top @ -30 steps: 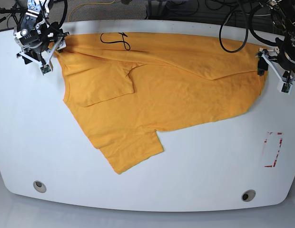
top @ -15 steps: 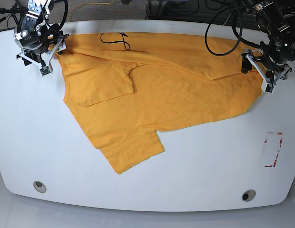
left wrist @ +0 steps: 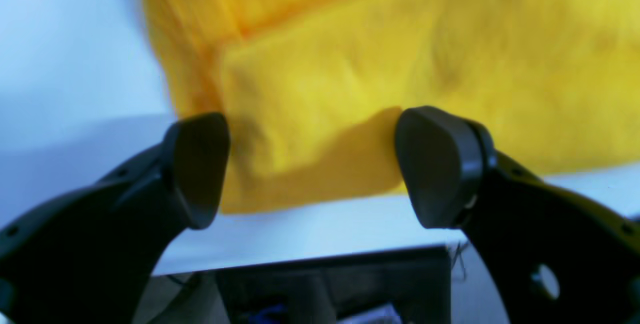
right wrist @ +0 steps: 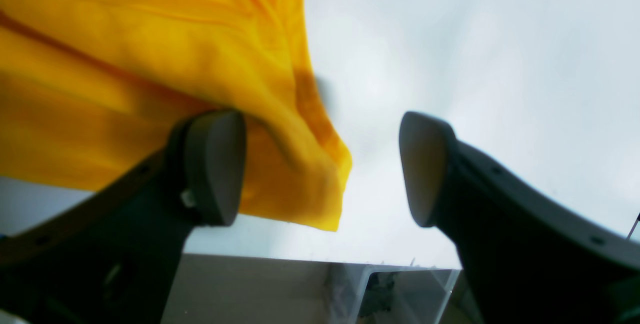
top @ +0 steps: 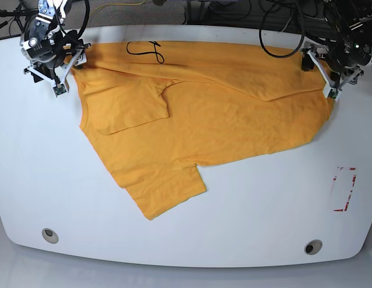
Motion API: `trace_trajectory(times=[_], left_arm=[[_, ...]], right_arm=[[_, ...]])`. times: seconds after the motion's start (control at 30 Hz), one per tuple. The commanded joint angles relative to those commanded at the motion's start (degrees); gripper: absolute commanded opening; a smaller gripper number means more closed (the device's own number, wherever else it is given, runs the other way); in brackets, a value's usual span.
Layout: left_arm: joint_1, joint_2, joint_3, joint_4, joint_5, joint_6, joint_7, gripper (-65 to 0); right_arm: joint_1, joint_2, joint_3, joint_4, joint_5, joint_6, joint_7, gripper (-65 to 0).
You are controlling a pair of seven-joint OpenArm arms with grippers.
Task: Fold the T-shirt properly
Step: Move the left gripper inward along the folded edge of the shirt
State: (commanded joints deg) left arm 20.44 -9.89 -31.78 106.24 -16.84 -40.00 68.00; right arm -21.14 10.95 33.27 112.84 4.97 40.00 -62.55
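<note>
Left wrist view: the left gripper (left wrist: 310,164) is spread wide, its fingers straddling a T-shirt (left wrist: 400,54) edge, gripping nothing.

Right wrist view: the right gripper (right wrist: 320,169) gapes wide; a T-shirt corner droops between its fingers, unpinched.

Base view: the T-shirt lies rumpled across the far half of the white table (top: 246,204), grippers at its far corners.

From my seat the base view is bright, even and sharp with faint shadows, while both wrist views are soft, the T-shirt (left wrist: 380,64) blurred and slightly overexposed up close.
</note>
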Motion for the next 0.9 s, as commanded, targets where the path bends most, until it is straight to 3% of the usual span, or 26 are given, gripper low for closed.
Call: trace_trajectory(times=[0.3,0.5,0.9], left_arm=[[2.7,-0.4,-0.2,1.5,-0.1,0.0,0.0,-12.6],[2.2,0.1,-3.7,6.7,-0.1,0.0,0.2,-12.6],[-7.5,1.2,-5.7,5.0,-0.4,0.0,0.2,-12.6]], right_arm=[[0.6,0.0,0.0,0.0,0.0,0.0,0.0,-19.3],[0.7,0.0,0.0,0.0,0.0,0.0,0.0,-19.3],[0.6,0.0,0.0,0.0,0.0,0.0,0.0,-19.3]])
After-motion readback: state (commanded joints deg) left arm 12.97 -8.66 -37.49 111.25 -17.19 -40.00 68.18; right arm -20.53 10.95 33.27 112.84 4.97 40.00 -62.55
